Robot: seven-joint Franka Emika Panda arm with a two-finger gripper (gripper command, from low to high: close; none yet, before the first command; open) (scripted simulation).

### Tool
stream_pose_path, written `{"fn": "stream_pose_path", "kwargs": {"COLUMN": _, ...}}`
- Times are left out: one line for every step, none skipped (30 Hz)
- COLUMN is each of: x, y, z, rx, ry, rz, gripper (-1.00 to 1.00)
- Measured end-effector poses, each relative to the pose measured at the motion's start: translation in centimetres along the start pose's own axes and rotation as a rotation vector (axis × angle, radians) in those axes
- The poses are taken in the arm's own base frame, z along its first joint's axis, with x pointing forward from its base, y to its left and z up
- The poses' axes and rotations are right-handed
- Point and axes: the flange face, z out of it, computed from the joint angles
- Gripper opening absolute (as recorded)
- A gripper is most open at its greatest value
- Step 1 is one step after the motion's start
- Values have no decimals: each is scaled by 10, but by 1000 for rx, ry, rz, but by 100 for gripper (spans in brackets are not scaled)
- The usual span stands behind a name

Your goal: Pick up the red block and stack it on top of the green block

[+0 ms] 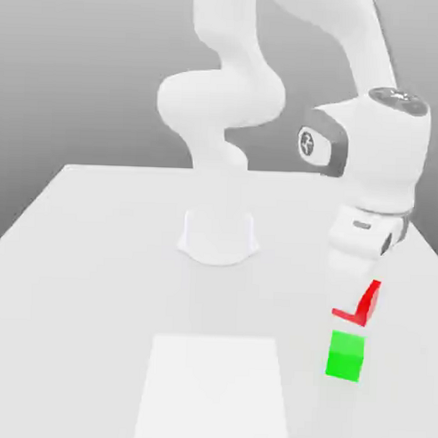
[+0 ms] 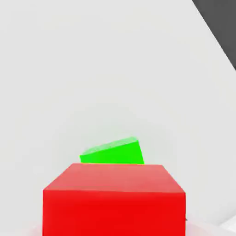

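The red block (image 1: 372,299) hangs in the air at the exterior view's right, with my gripper (image 1: 354,295) shut on it. One white finger covers part of its near face. The green block (image 1: 346,355) rests on the white table (image 1: 96,280) just below the red block, a small gap between them. In the hand view the red block (image 2: 114,200) sits close up, and the green block (image 2: 113,152) peeks out from behind its top edge.
The arm's round white base (image 1: 218,236) stands at the table's middle back. A lighter square patch (image 1: 215,387) lies on the table at the front, to the left of the blocks. The table's right edge (image 1: 426,248) runs close to the blocks.
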Motion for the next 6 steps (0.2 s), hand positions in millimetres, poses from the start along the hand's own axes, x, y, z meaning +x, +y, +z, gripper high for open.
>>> {"fn": "stream_pose_path", "kwargs": {"x": 0, "y": 1, "z": 11, "rx": -1, "ry": 0, "rz": 3, "gripper": -100}}
{"fn": "stream_pose_path", "kwargs": {"x": 0, "y": 2, "z": 21, "rx": -1, "ry": 0, "rz": 5, "gripper": -100}}
{"fn": "stream_pose_path", "kwargs": {"x": -1, "y": 2, "z": 28, "rx": -2, "ry": 0, "rz": 6, "gripper": 100}}
{"fn": "stream_pose_path", "kwargs": {"x": -1, "y": 2, "z": 28, "rx": -2, "ry": 0, "rz": 6, "gripper": 100}}
{"fn": "stream_pose_path", "kwargs": {"x": -1, "y": 2, "z": 28, "rx": -2, "ry": 0, "rz": 6, "gripper": 100}}
{"fn": "stream_pose_path", "kwargs": {"x": -1, "y": 2, "z": 28, "rx": -2, "ry": 0, "rz": 6, "gripper": 100}}
